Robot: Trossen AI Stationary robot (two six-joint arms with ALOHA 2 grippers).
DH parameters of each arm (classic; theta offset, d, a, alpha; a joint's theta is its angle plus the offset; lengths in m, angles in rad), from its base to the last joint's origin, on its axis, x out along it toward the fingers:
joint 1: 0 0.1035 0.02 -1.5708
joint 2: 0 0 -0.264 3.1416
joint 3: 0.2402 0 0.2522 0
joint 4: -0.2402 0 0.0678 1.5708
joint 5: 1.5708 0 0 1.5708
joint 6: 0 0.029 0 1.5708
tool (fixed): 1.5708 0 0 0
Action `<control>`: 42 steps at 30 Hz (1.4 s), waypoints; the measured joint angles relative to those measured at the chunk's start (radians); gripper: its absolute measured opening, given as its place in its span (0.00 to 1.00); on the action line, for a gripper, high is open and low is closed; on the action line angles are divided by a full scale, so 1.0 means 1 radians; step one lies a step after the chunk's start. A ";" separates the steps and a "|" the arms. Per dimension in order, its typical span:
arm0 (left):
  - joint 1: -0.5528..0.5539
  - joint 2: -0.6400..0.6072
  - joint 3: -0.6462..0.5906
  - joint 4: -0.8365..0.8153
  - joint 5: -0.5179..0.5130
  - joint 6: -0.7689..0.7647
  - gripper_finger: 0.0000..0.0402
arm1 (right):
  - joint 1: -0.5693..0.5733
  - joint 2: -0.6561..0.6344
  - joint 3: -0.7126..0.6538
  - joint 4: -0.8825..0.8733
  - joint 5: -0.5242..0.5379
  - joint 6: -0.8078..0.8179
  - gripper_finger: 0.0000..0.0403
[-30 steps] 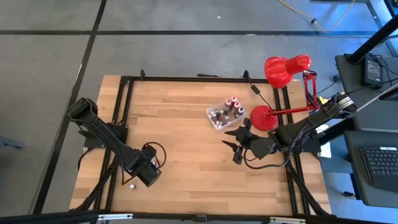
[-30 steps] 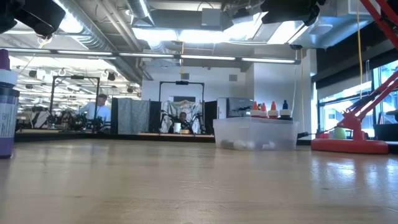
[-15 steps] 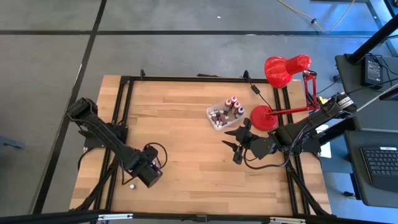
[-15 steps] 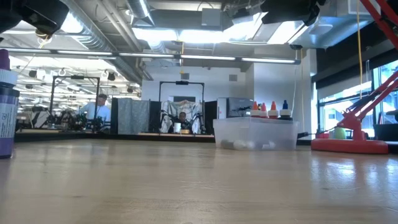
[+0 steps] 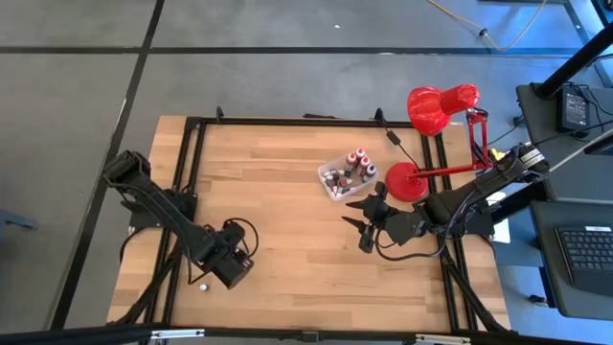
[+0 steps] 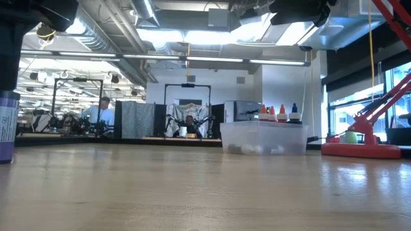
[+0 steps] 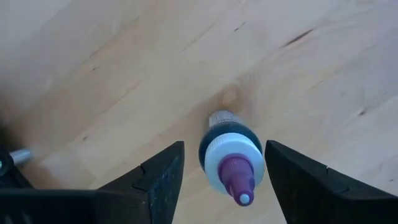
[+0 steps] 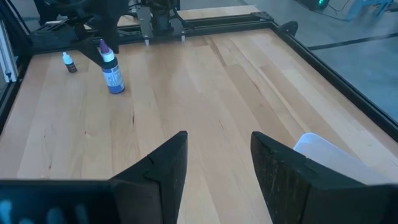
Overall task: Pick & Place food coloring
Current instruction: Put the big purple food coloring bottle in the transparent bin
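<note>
A blue-labelled food coloring bottle with a white collar and purple tip stands upright on its base near the table's near left corner; it also shows in the right wrist view and at the low view's left edge. My left gripper hangs open above it, one finger on either side of the cap, touching nothing. In the high view my left gripper hides the bottle. A tinier bottle stands beside it. More bottles stand in a clear tub. My right gripper waits open near the tub.
A red desk lamp stands on its round base at the table's right side, just beyond the tub. A black frame borders the wooden table. Bare wood lies between the two arms. People sit far off in the room behind.
My left gripper has shifted a little toward the table's right and now hangs over the standing bottle. In the low view its dark finger now covers the purple cap that showed before. The bottle has not moved.
</note>
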 joint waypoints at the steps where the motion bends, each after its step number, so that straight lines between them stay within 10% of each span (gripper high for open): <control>1: 0.000 0.000 0.000 0.000 0.001 0.000 0.54 | 0.000 0.000 0.000 0.000 0.000 0.000 0.44; 15: 0.000 -0.001 0.000 0.000 0.000 0.009 0.31 | 0.000 0.000 0.000 -0.001 0.000 0.001 0.44; 25: 0.032 0.000 0.000 0.054 -0.046 0.072 0.32 | 0.000 0.000 0.000 0.021 0.001 -0.006 0.44; 33: 0.235 0.000 0.001 0.321 -0.139 0.517 0.31 | 0.000 -0.046 0.001 0.015 -0.036 -0.019 0.44; 42: 0.555 0.000 0.023 0.619 0.142 1.177 0.30 | 0.000 -0.115 0.001 -0.024 -0.039 0.085 0.44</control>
